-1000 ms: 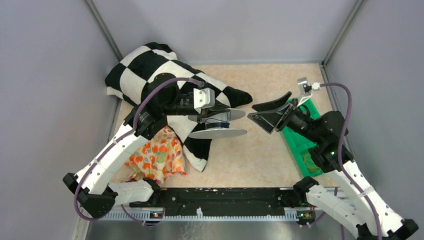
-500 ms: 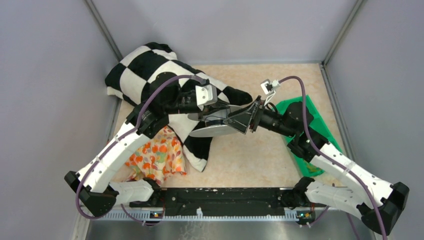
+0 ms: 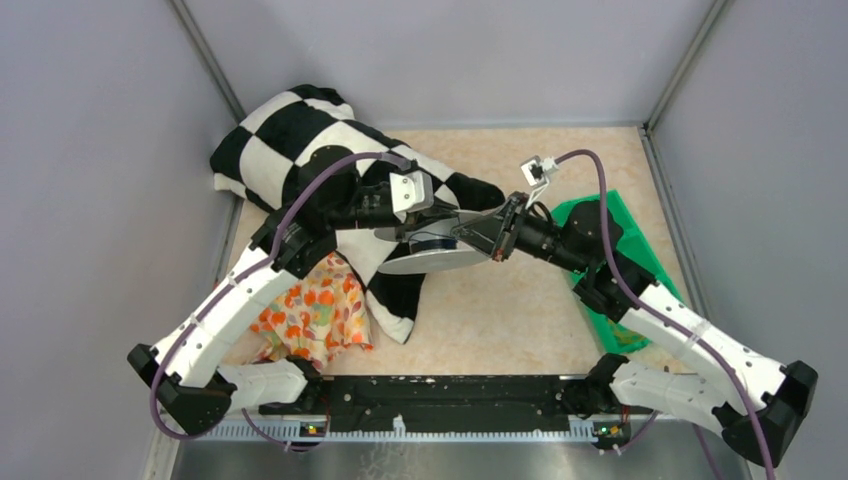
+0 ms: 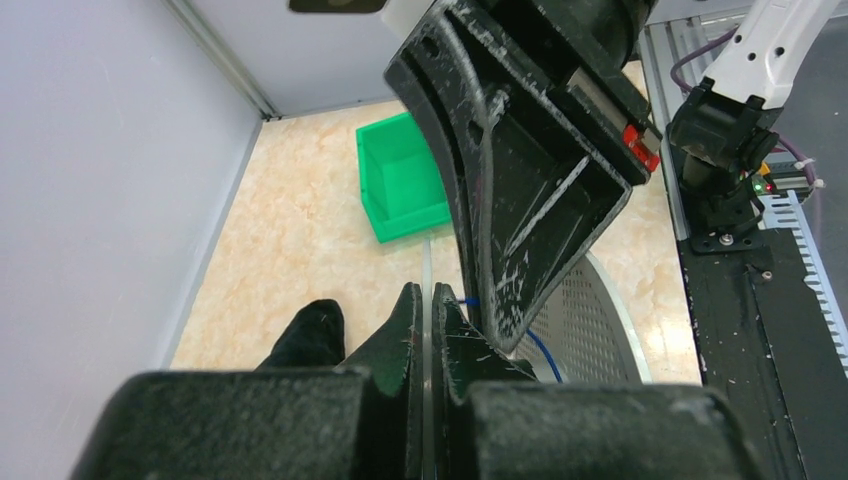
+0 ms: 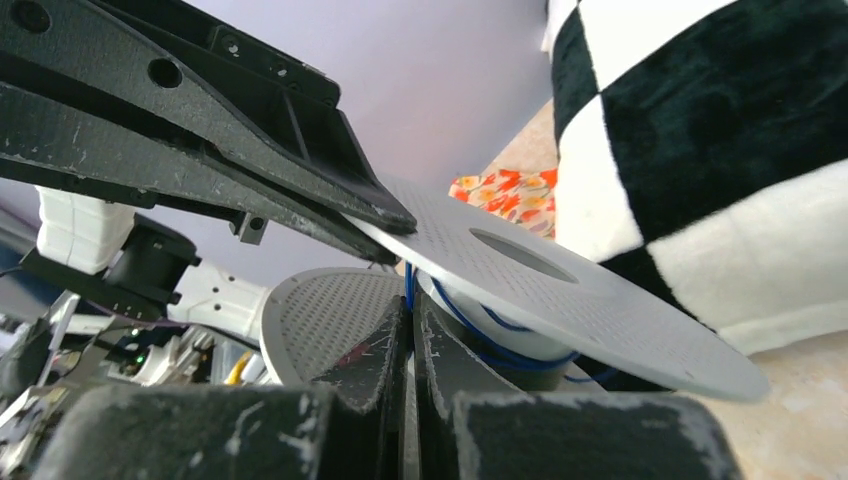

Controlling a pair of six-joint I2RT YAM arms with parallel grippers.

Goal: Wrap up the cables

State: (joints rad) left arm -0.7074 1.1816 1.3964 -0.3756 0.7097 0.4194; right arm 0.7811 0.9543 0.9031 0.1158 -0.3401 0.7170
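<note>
A grey perforated spool [image 3: 440, 264] hangs above the table, and a thin blue cable [image 5: 470, 325] is wound round its white core. My left gripper [image 3: 434, 234] is shut on the edge of one spool flange [image 4: 590, 320], which runs as a thin strip between its jaws. My right gripper [image 3: 463, 240] reaches in from the right between the two flanges and is shut. The cable [image 4: 545, 355] meets its tips at the core. In the right wrist view the upper flange [image 5: 560, 290] slants overhead and the lower flange [image 5: 320, 320] stands to the left.
A black-and-white checkered cloth [image 3: 290, 140] lies at the back left under the left arm. An orange floral cloth [image 3: 315, 310] lies nearer the front. A green bin [image 3: 598, 295] sits at the right under the right arm. Grey walls stand close on three sides.
The right arm swung left from over the green bin to the spool. Its wide-open jaws then shut at the spool's core. The left arm kept the spool nearly still.
</note>
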